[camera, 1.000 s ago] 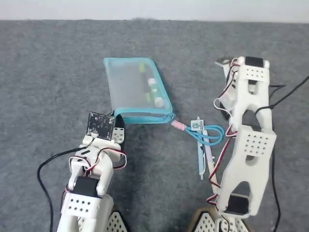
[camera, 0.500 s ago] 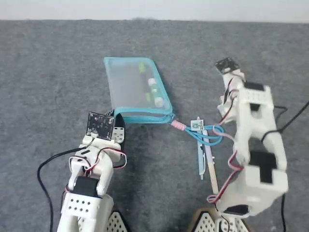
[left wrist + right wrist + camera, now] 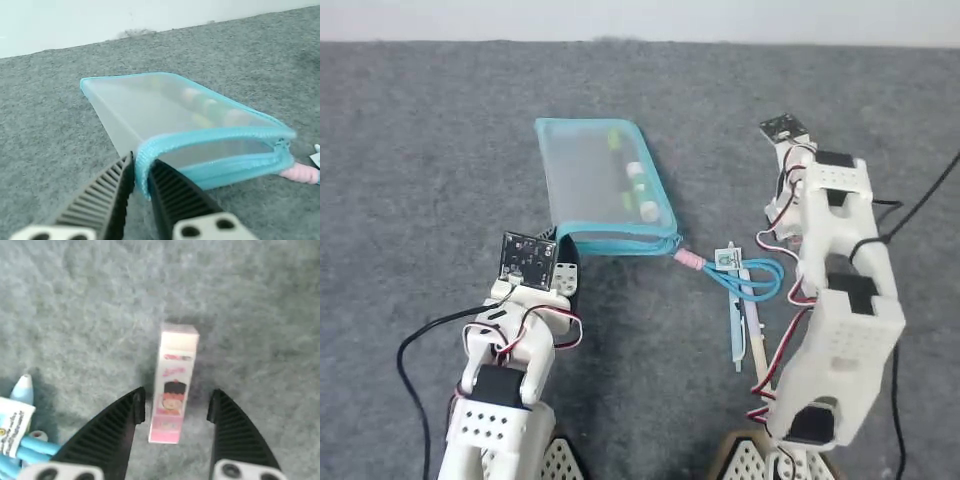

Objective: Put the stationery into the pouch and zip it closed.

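The left end effector (image 3: 141,162) is pinched shut on the open edge of the clear plastic pouch with the blue zip (image 3: 200,125). I think it does this so the pouch cannot slide on the grey desk (image 3: 420,150). The pouch's open end is held up, with a few small things inside. The right end effector (image 3: 177,394) is open wide over a small pink and white box (image 3: 176,365), one finger on each side and not touching, ready to grab it. A blue pen (image 3: 733,325) lies near the pouch's pink zip pull (image 3: 690,260).

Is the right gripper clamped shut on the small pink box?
No. The right gripper is open, its fingers standing either side of the pink box with grey mat visible in the gaps.
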